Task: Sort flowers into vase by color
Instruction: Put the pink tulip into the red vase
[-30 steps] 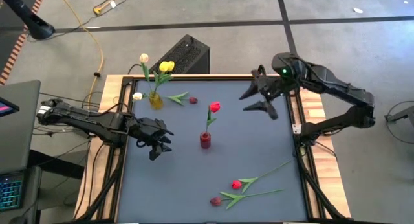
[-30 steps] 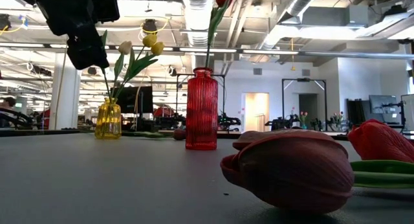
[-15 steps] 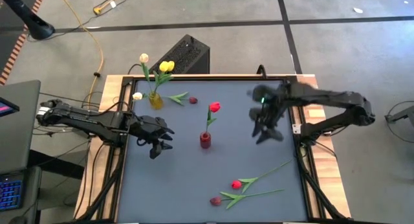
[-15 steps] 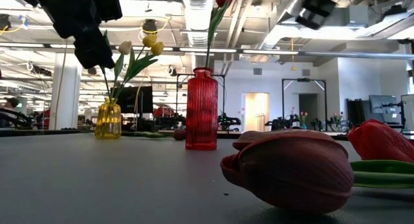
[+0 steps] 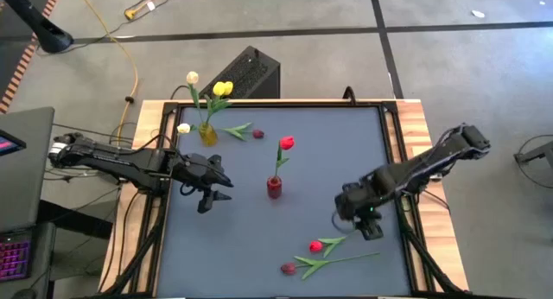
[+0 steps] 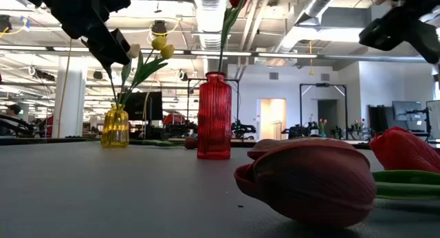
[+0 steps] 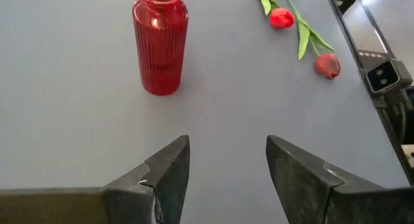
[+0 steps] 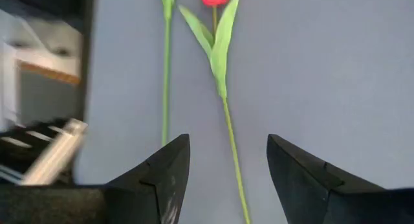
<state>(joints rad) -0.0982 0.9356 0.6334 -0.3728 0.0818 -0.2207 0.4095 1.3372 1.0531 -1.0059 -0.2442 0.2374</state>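
Two flowers lie near the table's front right: a red tulip (image 5: 316, 245) and a dark maroon one (image 5: 288, 268), resting on their stems and leaves. My right gripper (image 5: 367, 225) hovers open above the red tulip's stem (image 8: 229, 140), pointing steeply down and touching nothing. A red vase (image 5: 274, 187) at mid-table holds one red tulip (image 5: 286, 143). A yellow vase (image 5: 207, 133) at the far left holds yellow and cream tulips (image 5: 222, 89). My left gripper (image 5: 214, 194) hangs open left of the red vase (image 7: 160, 46), with nothing between its fingers.
Another maroon tulip (image 5: 257, 134) lies flat beside the yellow vase. A second green stem (image 8: 166, 75) runs next to the red tulip's stem, toward the table's right rail. A black box (image 5: 246, 74) stands beyond the far edge. Bare grey table (image 5: 328, 161) lies between the vases and the near flowers.
My right gripper has swung from high over the table's far right toward the near edge and down, tipping to point steeply downward over the lying tulips' stems, still open. My left gripper has rolled about its own axis in place.
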